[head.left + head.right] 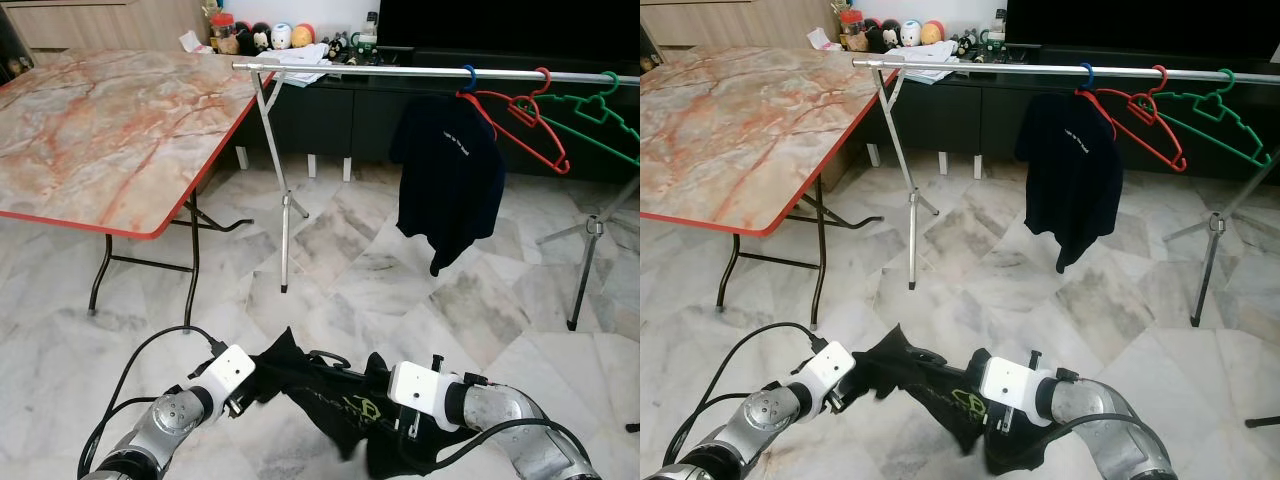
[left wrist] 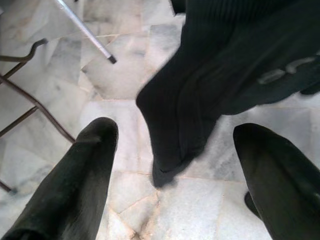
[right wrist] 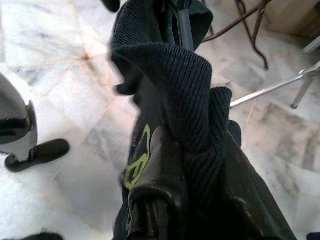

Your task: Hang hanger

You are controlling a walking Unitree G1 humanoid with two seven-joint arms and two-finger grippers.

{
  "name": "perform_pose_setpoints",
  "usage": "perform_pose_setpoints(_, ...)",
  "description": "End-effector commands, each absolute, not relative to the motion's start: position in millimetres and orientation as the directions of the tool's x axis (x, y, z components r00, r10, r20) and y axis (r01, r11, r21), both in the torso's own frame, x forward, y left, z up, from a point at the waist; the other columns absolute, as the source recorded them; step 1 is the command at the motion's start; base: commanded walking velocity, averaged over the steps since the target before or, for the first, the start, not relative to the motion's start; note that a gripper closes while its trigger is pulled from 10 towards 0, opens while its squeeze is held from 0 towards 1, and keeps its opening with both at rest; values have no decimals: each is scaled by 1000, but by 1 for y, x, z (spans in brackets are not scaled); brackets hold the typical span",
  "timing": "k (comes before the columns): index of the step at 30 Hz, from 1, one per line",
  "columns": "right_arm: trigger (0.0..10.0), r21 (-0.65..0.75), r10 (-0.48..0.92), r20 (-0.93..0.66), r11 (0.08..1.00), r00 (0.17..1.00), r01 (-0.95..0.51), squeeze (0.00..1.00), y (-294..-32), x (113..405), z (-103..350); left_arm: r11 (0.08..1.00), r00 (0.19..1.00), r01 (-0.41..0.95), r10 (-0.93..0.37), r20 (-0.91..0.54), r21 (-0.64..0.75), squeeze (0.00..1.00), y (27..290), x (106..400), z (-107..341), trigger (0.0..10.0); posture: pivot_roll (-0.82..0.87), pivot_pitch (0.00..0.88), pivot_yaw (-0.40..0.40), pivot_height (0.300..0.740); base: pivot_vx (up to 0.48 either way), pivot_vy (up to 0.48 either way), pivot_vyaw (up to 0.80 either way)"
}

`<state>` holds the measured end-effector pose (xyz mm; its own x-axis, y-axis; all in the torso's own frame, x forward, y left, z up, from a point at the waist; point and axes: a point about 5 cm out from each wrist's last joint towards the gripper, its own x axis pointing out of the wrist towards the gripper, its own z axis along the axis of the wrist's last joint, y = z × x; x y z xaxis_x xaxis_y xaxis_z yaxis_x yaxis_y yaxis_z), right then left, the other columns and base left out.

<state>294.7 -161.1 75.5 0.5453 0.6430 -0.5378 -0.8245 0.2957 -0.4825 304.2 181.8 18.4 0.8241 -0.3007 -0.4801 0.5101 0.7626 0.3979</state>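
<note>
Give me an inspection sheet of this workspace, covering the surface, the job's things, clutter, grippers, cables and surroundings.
Surface: marble floor tiles.
Job's things: black garment on a hanger, held low between both arms; steel rail on tripod legs carries a dark shirt, a red hanger and a green hanger.
Clutter: toys and jars on the cabinet behind the rail.
Grippers: right gripper shut on the black garment; left gripper open, fingers either side of a hanging fold.
Cables: black cable looping from the left arm.
Surroundings: folding table with red edge at left; dark cabinet behind.
</note>
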Motion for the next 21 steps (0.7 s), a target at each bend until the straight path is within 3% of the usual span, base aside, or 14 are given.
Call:
perform_pose_setpoints(1, 10000, -495, 672, -489, 311, 556, -811, 0, -157, 296, 86, 784, 812, 493, -259, -523, 378, 1000, 192, 297, 10, 10000, 34, 145, 74, 740, 0, 0, 0)
perform_pose_setpoints(7, 10000, -498, 689, -460, 322, 560, -805, 0, -157, 295, 96, 835, 804, 467, -263, -534, 292, 1000, 189, 293, 4, 10000, 27, 141, 74, 740, 0, 0, 0)
perform_pose_setpoints(8, 10000, -499, 690, -458, 321, 560, -805, 0, -157, 294, 97, 840, 804, 462, -261, -534, 285, 0, 189, 292, 3, 10000, 24, 137, 73, 740, 0, 0, 0)
perform_pose_setpoints(21, 10000, -464, 735, -466, 271, 492, -843, 0, -156, 273, 107, 895, 849, 350, -178, -498, 277, 0, 194, 297, 7, 10000, 7, 129, 72, 740, 0, 0, 0)
